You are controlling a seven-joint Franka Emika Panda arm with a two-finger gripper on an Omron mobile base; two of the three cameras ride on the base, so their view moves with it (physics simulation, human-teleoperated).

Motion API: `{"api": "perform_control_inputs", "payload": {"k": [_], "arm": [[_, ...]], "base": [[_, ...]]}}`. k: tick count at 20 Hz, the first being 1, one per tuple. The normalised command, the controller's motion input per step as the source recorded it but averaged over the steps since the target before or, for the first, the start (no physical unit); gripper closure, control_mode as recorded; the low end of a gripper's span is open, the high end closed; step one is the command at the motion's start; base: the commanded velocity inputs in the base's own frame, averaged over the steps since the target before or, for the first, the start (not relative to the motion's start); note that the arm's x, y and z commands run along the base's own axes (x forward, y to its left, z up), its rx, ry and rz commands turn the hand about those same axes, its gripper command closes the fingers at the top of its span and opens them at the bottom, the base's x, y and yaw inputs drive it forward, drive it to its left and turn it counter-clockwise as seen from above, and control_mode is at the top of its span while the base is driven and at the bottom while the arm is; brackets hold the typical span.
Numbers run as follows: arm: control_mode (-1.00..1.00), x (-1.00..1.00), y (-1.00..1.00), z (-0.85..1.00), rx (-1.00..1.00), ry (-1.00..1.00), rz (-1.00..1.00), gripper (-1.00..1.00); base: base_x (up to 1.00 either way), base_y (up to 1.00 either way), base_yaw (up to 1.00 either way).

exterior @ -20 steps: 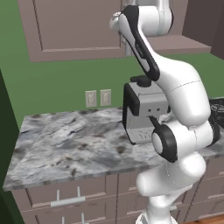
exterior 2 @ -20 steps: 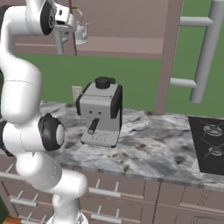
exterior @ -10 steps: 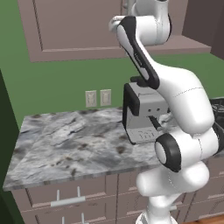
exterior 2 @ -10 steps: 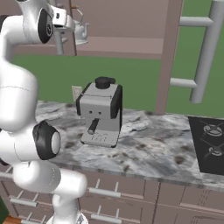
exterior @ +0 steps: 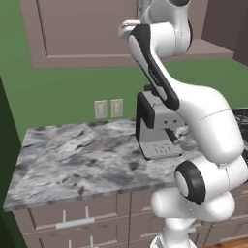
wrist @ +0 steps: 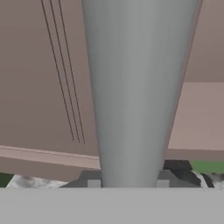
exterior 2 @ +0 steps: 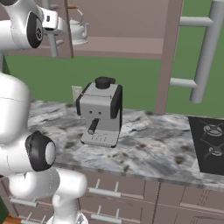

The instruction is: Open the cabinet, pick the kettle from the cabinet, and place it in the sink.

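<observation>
We see the cabinet [exterior: 87, 34] doors in matt mauve-brown, like painted wood, and its handle [wrist: 131, 92] is smooth brushed silver metal. Inside it the kettle [exterior 2: 78, 30] looks silvery with a tan wooden handle. Below the cabinet, the surface [exterior: 82, 160] is polished grey marble, and the coffee machine [exterior 2: 101, 113] looks grey-and-black plastic.
</observation>
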Motion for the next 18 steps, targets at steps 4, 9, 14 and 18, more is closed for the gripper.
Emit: {"api": "perform_control_inputs", "payload": {"k": [4,9,14,18], "arm": [[-1.00,-0.48,0.45,0.07,0.00,0.00,-0.05,1.00],[-1.00,-0.50,0.47,0.04,0.00,0.00,-0.07,1.00],[-1.00,-0.49,0.52,0.04,0.00,-0.04,-0.08,1.00],[-1.00,-0.44,0.54,0.03,0.00,-0.04,-0.09,1.00]], "base": [[0.00,0.00,0.00],[0.00,0.00,0.00],[0.00,0.00,0.00],[0.00,0.00,0.00]]}}
